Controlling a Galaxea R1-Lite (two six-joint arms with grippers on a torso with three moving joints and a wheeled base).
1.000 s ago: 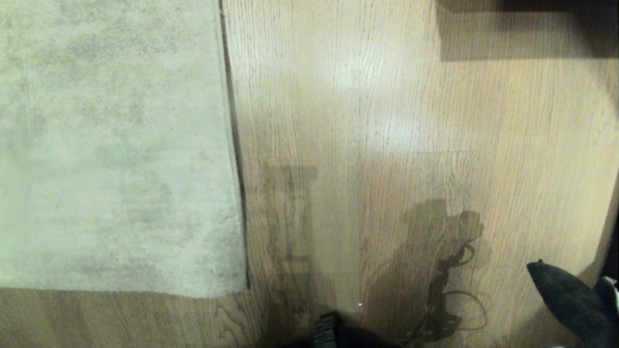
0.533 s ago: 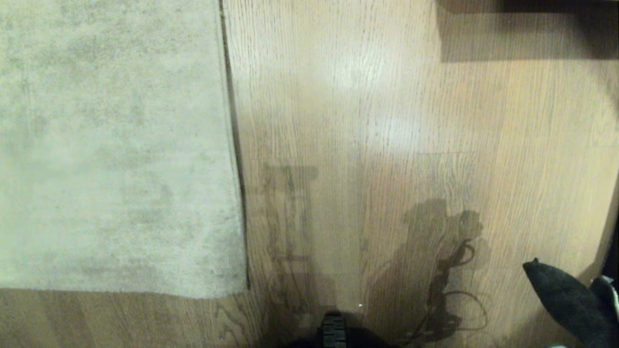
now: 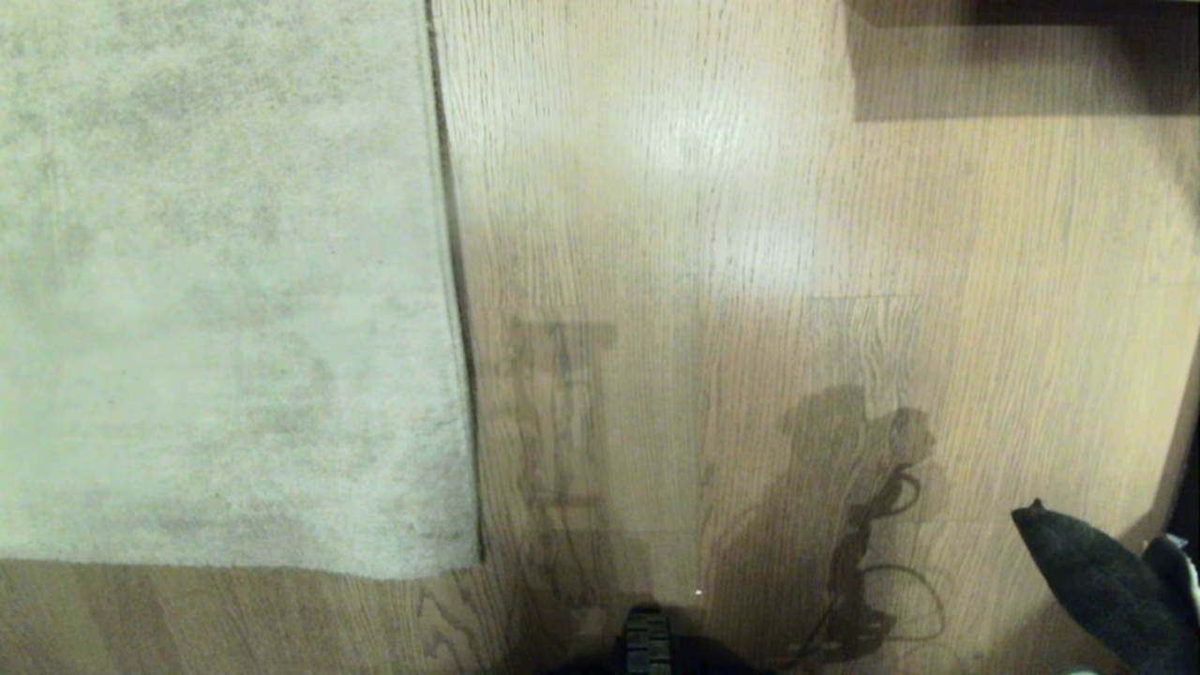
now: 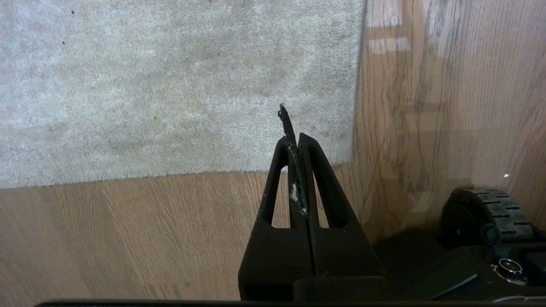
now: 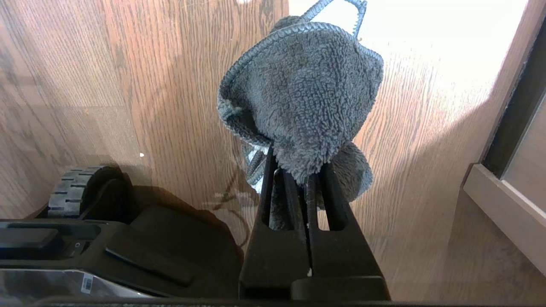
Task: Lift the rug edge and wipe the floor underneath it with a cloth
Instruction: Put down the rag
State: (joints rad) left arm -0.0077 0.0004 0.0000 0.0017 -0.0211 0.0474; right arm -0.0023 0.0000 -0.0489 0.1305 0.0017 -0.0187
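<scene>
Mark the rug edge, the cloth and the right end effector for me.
rug edge [image 3: 459, 309]: head view, its straight border beside the floor.
cloth [image 5: 303, 98]: right wrist view, middle of its pile.
right end effector [image 5: 303, 170]: right wrist view, between its fingertips.

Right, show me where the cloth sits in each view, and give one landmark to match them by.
Head view: cloth at the lower right corner, above the floor.
Left wrist view: not in it.
Right wrist view: upper middle, held in the shut right gripper.
Shared landmark: the ribbed black wheel, in all three views.
</scene>
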